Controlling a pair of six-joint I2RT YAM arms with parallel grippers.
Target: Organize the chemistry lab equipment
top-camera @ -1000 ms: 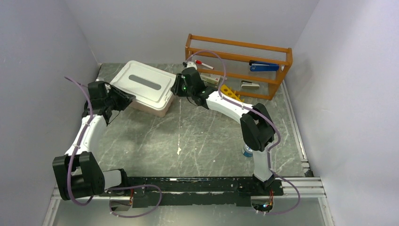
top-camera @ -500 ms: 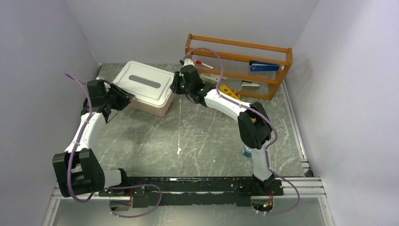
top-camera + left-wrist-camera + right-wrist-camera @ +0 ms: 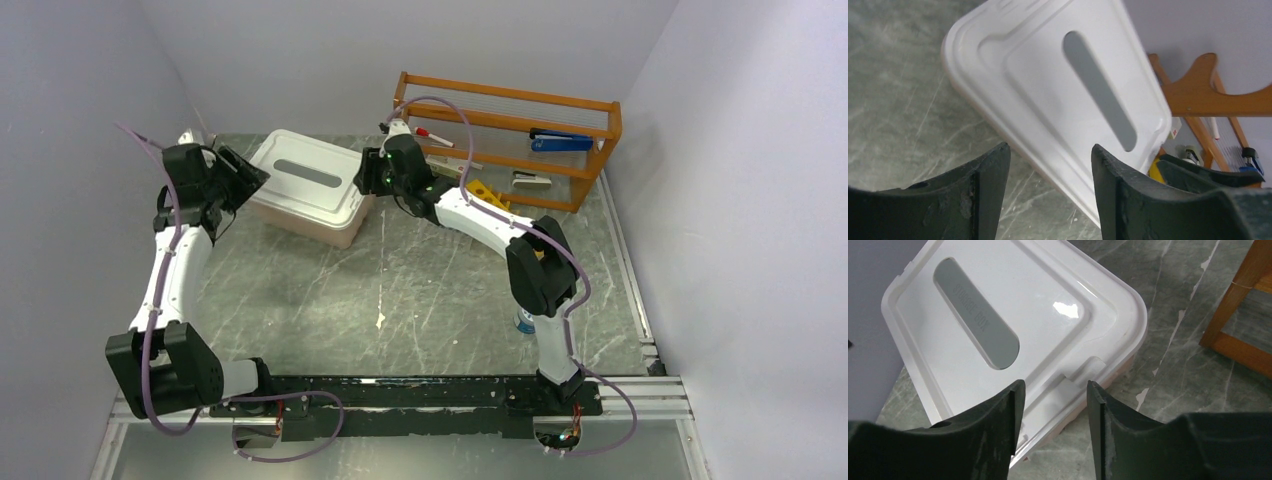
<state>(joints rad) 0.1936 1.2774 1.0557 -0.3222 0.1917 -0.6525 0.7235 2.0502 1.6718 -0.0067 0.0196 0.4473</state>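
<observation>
At the far left we see the left pincer [image 3: 243, 172] poised at the left corner of a white-lidded box [image 3: 290, 192]. In its wrist view its two dark fingers [image 3: 988, 192] stand apart with nothing between them, so it is released. Only the box's near edge and the grey surface [image 3: 400, 270] show through the gap.

The box sits on the far left part of the surface with its lid on. A long grey label strip [image 3: 308, 173] runs along the top of the lid. We cannot see what is inside.

The right pincer [image 3: 362, 178] is at the right edge of the box, and the arm behind it reaches in from the near right. Its fingers [image 3: 993, 432] are also spread and grasp nothing. In that wrist view the lid's latch tab lies beyond the gap.

Further right, a wooden rack [image 3: 505, 98] stands against the far wall. On it are a red-capped marker [image 3: 432, 135] at its left end and a blue stapler [image 3: 560, 142] towards its right. A yellow piece [image 3: 483, 192] lies on the surface just in front of the rack, partly behind the right arm.

Of the lab equipment, the only piece we can make out is a small blue-capped item [image 3: 525, 321]. It stands on the surface at the near right, close beside the right arm's upright link and half hidden by it.
</observation>
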